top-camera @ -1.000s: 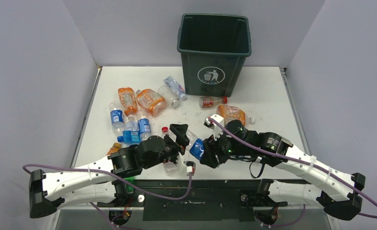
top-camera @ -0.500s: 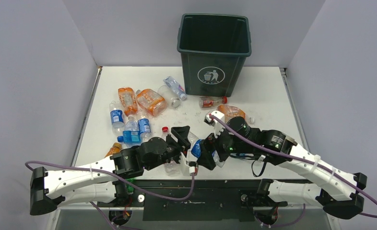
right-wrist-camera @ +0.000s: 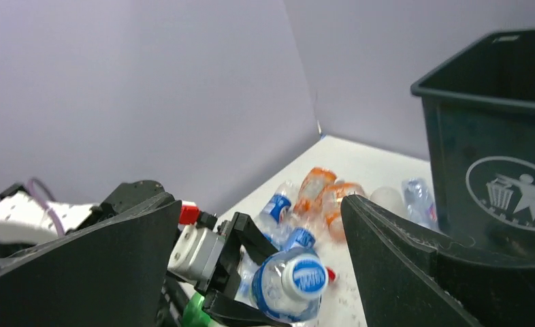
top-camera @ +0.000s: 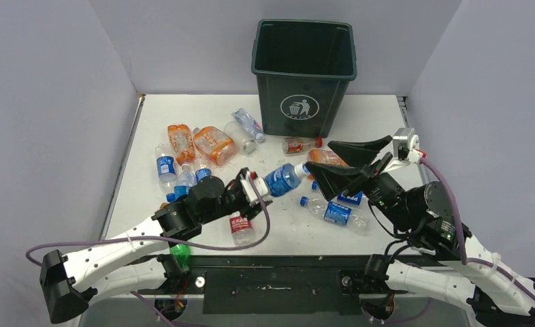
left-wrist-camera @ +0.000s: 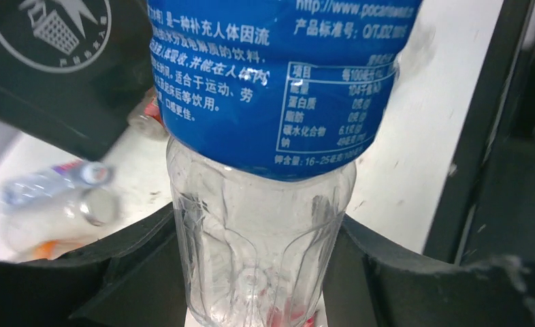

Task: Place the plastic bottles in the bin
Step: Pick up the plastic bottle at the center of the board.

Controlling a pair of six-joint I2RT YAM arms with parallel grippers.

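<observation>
My left gripper is shut on a clear plastic bottle with a blue label, held off the table with its cap toward my right gripper. In the left wrist view the bottle fills the gap between both fingers. My right gripper stands wide open to the right of the cap, holding nothing. The right wrist view shows the white-and-blue cap low between its open fingers. The dark green bin stands upright at the back.
Loose bottles lie left of the bin: orange ones, blue-labelled ones, clear ones. A red-labelled bottle and an orange one lie in front of the bin. More lie near the front edge, one of them green.
The blue-labelled bottle passed from the right gripper to the left one. The left gripper shut on it. The right gripper opened and drew back right.
</observation>
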